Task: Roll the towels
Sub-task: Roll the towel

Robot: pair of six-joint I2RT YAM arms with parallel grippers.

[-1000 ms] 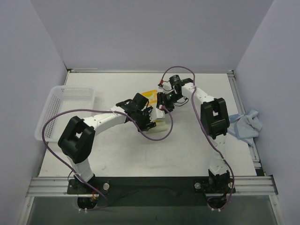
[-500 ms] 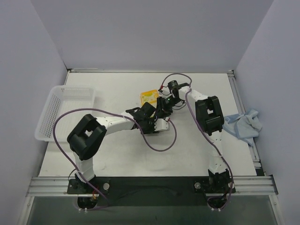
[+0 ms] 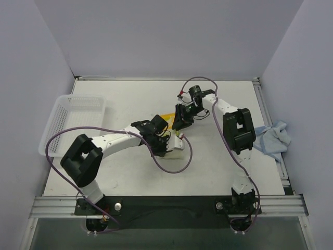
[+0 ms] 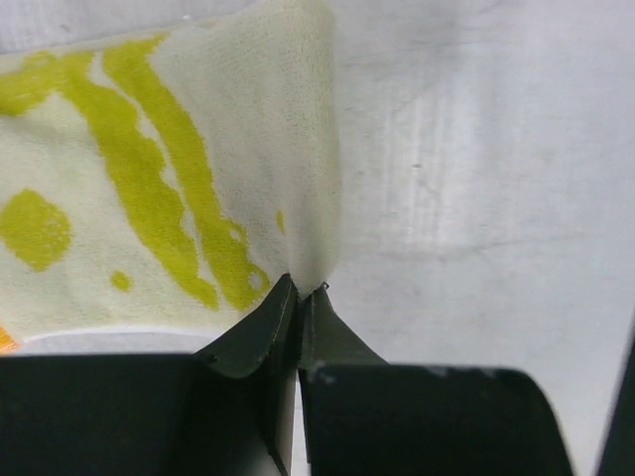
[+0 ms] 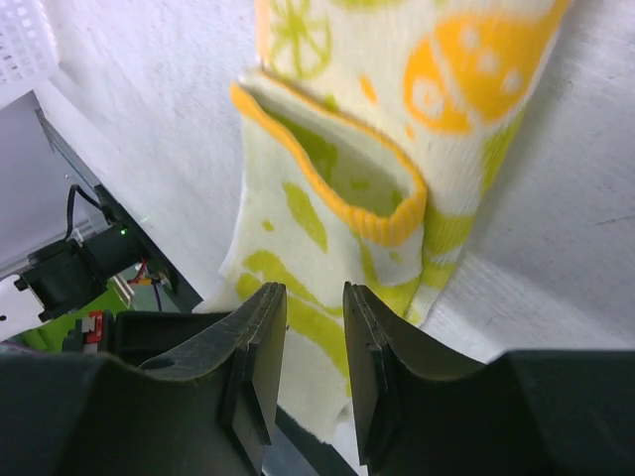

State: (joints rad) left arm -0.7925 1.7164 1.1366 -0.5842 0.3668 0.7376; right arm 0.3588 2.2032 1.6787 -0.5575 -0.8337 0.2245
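At the far left we see the white mesh basket (image 3: 58,124) sitting on the table (image 3: 125,94), along its left edge. To the right of the basket, well apart from it, the left gripper (image 4: 299,294) reaches over the middle of the table. Its jaws are clenched on an edge of the cream towel (image 3: 178,149). In the left wrist view the two black tips meet with only a sliver between them, and a pinch of cloth with yellow-green prints comes out of that seam. The rest of the cloth spreads away on one side of the tips, with bare table on the other.

Farther right of the basket, and a little farther back, the right gripper (image 5: 310,290) hangs over the same towel. In its wrist view the jaws stand a narrow gap apart, with pale cloth printed in green showing in the gap. We cannot tell whether they press on it or only hover above it. Beyond the tips the towel is doubled over. An orange-bordered fold gapes open like a pocket, with orange and green citrus prints past it.

Farthest from the basket, at the table's right edge, the light blue towel (image 3: 271,136) lies crumpled, well apart from both grippers.
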